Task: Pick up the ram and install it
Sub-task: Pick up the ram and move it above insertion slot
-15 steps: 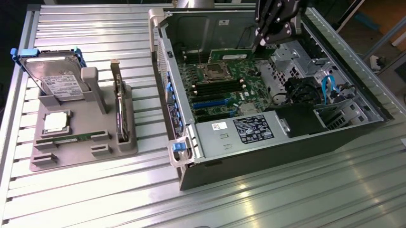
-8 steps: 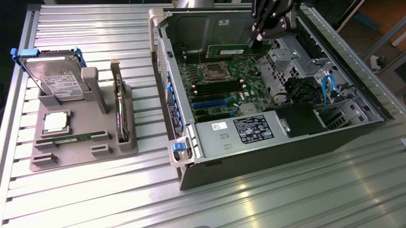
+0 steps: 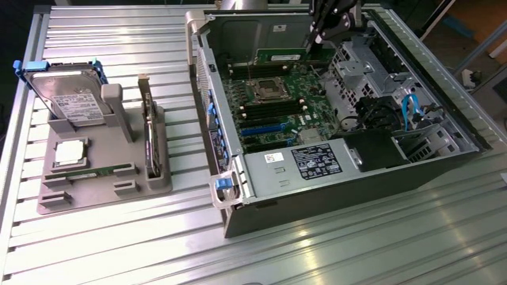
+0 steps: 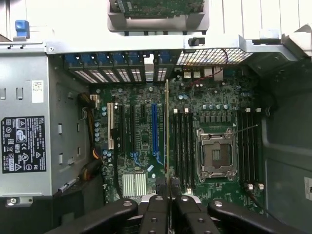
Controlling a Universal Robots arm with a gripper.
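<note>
My pincer is pinched narrow on the ram. The fingers come down on it near its end toward the exterior view's right. I hold the green stick on edge, label side showing, inside the open computer case, above the far part of the motherboard.

Through my wrist camera the ram is only a thin line running out from between my fingertips. It lies between the blue slot and the bank of black memory slots, just beside the nearest of them. The processor socket sits beyond that bank. The stick hangs clear of the board.

Well apart, toward the exterior view's left, a grey holder stands on the table. It holds a hard drive, a dark card on edge and a second green stick.
</note>
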